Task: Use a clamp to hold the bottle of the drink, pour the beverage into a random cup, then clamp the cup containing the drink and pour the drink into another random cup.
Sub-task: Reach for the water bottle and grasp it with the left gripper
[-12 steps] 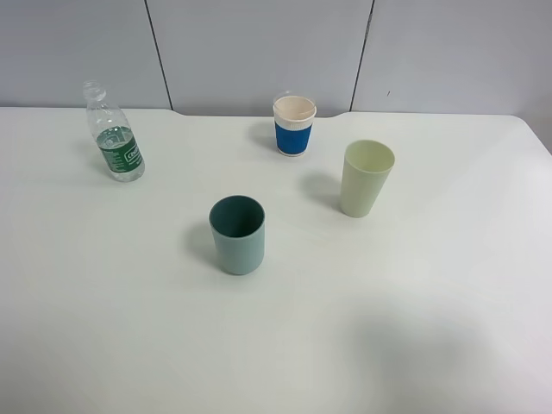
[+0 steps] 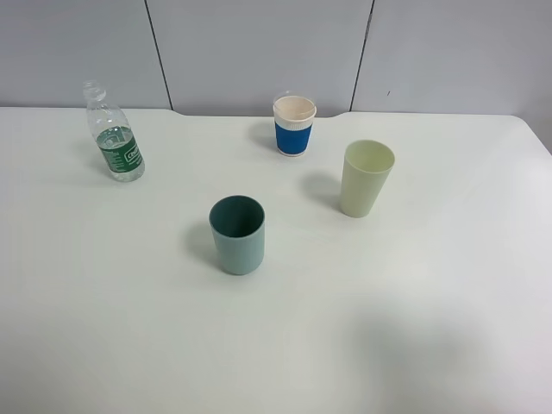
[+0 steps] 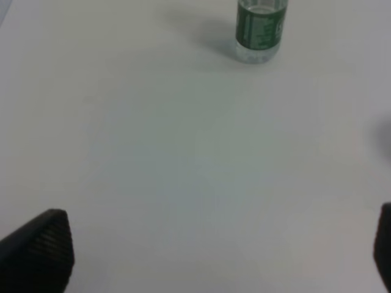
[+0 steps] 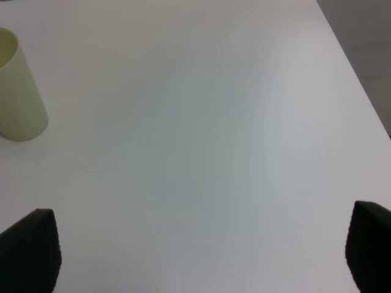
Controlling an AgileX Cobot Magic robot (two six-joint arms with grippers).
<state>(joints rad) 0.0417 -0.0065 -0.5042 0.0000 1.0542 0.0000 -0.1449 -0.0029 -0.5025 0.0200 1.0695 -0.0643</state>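
A clear bottle (image 2: 113, 134) with a green label stands uncapped at the far left of the white table (image 2: 431, 285), a little liquid in it. It also shows in the left wrist view (image 3: 261, 30). A teal cup (image 2: 237, 234) stands in the middle, a pale yellow-green cup (image 2: 366, 178) right of centre, a blue-sleeved paper cup (image 2: 294, 126) at the back. My left gripper (image 3: 223, 250) is open and empty, well short of the bottle. My right gripper (image 4: 201, 250) is open and empty, with the pale cup (image 4: 18, 91) off to one side. Neither gripper shows in the high view.
The table's right edge (image 4: 357, 79) runs close to my right gripper's side. Grey wall panels (image 2: 259, 52) stand behind the table.
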